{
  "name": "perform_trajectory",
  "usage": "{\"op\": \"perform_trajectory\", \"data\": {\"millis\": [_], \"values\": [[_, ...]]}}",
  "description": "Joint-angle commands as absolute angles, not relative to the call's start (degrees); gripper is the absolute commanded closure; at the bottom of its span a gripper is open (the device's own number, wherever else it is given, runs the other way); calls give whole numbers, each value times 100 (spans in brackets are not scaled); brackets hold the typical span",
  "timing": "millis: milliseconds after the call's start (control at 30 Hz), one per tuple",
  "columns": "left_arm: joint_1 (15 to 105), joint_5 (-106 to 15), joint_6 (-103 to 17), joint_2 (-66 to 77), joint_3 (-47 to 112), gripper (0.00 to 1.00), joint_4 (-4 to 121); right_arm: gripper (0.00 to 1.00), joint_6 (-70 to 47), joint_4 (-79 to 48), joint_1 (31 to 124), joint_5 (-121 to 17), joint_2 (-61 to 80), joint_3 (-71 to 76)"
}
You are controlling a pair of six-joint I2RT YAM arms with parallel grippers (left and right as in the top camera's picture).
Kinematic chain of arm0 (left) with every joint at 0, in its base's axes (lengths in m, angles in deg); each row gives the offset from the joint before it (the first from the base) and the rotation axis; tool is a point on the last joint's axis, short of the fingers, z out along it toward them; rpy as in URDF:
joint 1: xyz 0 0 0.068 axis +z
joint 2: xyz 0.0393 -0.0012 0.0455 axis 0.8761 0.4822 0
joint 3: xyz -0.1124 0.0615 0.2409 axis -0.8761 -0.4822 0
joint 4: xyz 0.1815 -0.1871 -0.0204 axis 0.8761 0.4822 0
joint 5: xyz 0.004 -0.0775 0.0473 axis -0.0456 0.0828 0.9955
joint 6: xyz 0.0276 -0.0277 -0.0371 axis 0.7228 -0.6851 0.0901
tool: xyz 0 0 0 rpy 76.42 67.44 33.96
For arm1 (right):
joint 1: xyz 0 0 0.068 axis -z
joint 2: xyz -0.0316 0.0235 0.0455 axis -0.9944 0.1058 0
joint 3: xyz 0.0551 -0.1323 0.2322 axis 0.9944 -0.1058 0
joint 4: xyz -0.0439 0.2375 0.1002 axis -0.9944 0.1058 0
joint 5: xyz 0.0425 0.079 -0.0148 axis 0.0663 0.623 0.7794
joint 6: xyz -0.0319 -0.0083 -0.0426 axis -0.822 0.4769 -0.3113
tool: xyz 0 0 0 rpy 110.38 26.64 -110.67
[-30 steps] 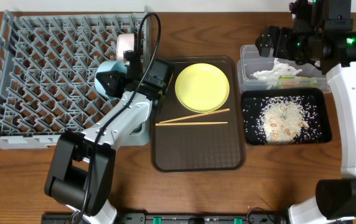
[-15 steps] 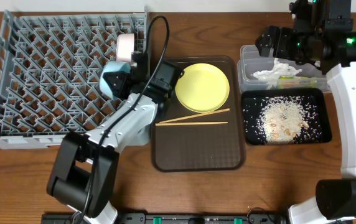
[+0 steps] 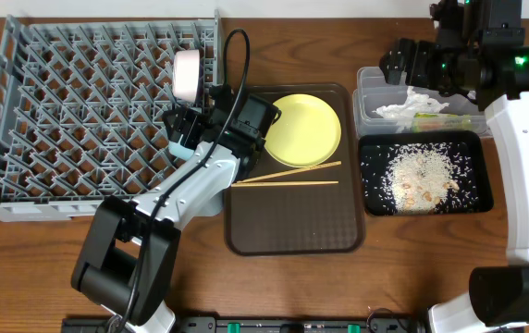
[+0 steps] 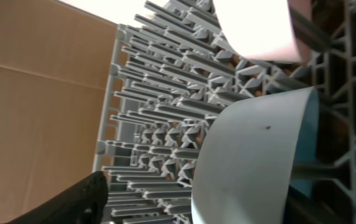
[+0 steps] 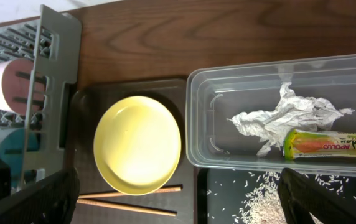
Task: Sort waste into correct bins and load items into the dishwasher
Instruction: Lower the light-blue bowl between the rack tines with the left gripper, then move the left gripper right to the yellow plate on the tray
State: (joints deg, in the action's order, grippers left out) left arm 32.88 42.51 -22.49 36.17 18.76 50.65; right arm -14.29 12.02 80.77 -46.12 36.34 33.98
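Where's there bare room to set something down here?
The brown tray is bare below the chopsticks, to its near rim. The rack holds no dishes at left and middle. Crowded: its right edge, with cup and blue bowl; the tub and black tray hold waste.

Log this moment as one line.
left gripper: open, at blue bowl in rack | right gripper: open, by clear tub | plate, chopsticks: on brown tray
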Motion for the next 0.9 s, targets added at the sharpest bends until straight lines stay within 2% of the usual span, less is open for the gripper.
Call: {"op": "perform_trajectory", "data": {"millis": [0,133,367,500,733,867], "values": [[3205,4106,-2343,3700,1878,18,5071,1,-1390,1206,8042,-4627,3671,3400],[3052,4104,-2329,3634,1896,12,5071,1,-1390,1206,8042,-4627,3671,3400],[2991,3543,-2332,3197,2173,11,5073,1,-1390,1206,8042,-4627,3671,3400],[2991,2419,-2493,2703,2235,11,5069,1,-1390,1206,8042,-4627,3671,3400],[3002,-398,-4257,2106,2366,11,5045,1,-1390,1206,8042,-4627,3671,3400],[3002,-1026,-4421,2279,2809,12,5250,1,-1390,1206,8042,-4627,3671,3400]]}}
